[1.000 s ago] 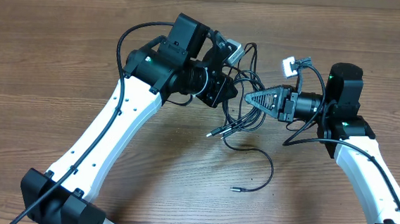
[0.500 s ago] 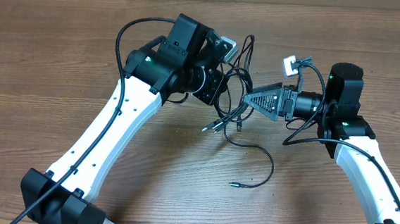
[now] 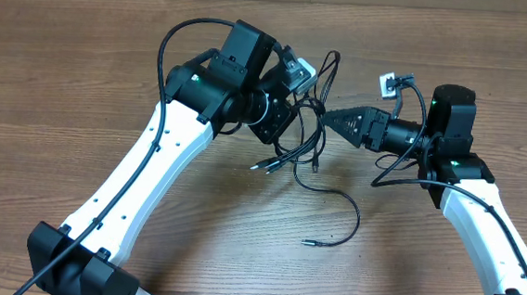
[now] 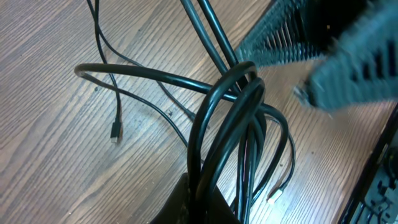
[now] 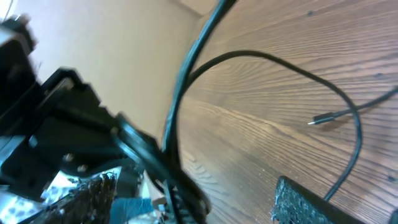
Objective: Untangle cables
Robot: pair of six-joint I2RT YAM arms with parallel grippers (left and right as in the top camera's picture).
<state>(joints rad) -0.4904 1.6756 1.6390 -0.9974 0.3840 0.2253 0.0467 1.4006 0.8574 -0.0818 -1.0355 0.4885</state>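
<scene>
Untangling looks barely begun: the cables [image 3: 302, 150] hang knotted from the clenched left gripper [image 3: 282, 123], one strand trailing across the wooden table [image 3: 65, 59], while the right gripper [image 3: 333, 117] is spread open and empty.

Cables [image 3: 301, 145]: black, pale metallic plug tips. Table [image 3: 65, 59]: brown wood grain with lighter streaks; paler tan strip along top edge of overhead. Left arm [image 3: 150, 172], right arm [image 3: 486, 228]: white links, black joints and bases. Right gripper [image 3: 329, 116]: black, ribbed pads [image 4: 273, 43], blurred dark grey at upper right of left wrist view. White-silver block [image 3: 299, 71], upper centre.
</scene>
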